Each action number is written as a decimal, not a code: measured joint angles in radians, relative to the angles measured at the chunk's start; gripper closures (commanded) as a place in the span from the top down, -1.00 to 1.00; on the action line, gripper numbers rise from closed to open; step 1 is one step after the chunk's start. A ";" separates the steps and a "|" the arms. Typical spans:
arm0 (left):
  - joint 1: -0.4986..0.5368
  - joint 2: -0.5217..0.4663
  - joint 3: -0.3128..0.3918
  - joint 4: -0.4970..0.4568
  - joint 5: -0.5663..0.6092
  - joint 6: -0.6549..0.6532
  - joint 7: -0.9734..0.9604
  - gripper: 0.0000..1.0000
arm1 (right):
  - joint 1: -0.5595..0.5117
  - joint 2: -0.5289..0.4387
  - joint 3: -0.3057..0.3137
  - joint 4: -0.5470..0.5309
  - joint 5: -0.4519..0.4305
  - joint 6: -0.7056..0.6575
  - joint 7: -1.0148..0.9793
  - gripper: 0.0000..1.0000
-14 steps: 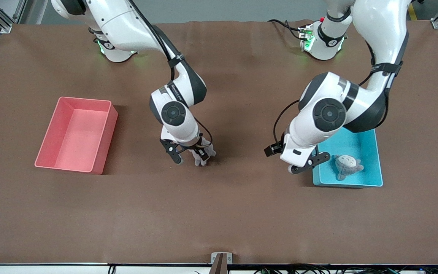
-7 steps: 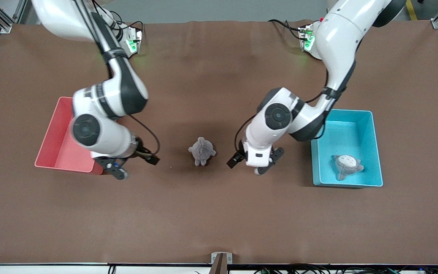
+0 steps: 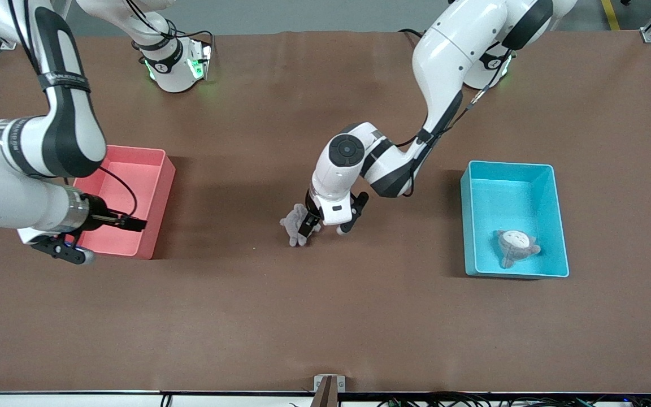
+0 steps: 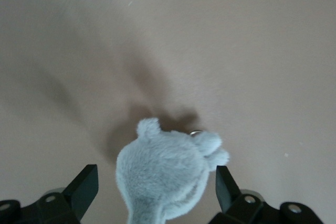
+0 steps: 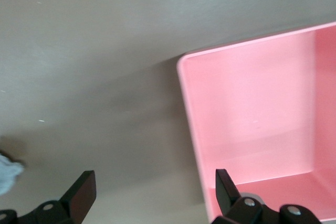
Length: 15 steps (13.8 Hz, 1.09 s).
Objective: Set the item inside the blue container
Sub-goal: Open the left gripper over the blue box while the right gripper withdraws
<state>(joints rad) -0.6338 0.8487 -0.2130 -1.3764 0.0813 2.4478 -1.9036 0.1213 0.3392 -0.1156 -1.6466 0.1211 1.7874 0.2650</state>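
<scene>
A small grey plush toy lies on the brown table midway between the two bins. My left gripper hangs open just over it, a little toward the left arm's end. In the left wrist view the toy shows between the spread fingers of the left gripper, untouched. The blue container stands at the left arm's end with a grey-and-white plush inside. My right gripper is open and empty by the pink bin's near corner.
The pink bin stands at the right arm's end; its corner fills part of the right wrist view beside the open right gripper. A metal bracket sits at the table's near edge.
The right gripper let go of the grey toy at the table's middle and swung away to the pink bin. The left gripper moved from the blue container to over the toy.
</scene>
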 measured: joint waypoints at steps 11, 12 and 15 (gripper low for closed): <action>-0.037 0.124 0.006 0.083 0.000 0.111 -0.157 -0.92 | -0.127 -0.105 0.005 -0.036 -0.070 -0.016 -0.222 1.00; -0.038 0.124 0.006 0.087 0.000 0.112 -0.154 -1.00 | -0.129 -0.112 0.005 -0.028 -0.071 -0.021 -0.236 1.00; -0.040 0.114 0.039 0.109 0.013 0.112 -0.138 -1.00 | -0.155 -0.120 0.005 0.023 -0.075 -0.067 -0.273 1.00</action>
<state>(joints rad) -0.6740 0.9623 -0.1739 -1.2675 0.0946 2.5596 -2.0414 -0.0341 0.2194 -0.1109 -1.6231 0.0456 1.7208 -0.0081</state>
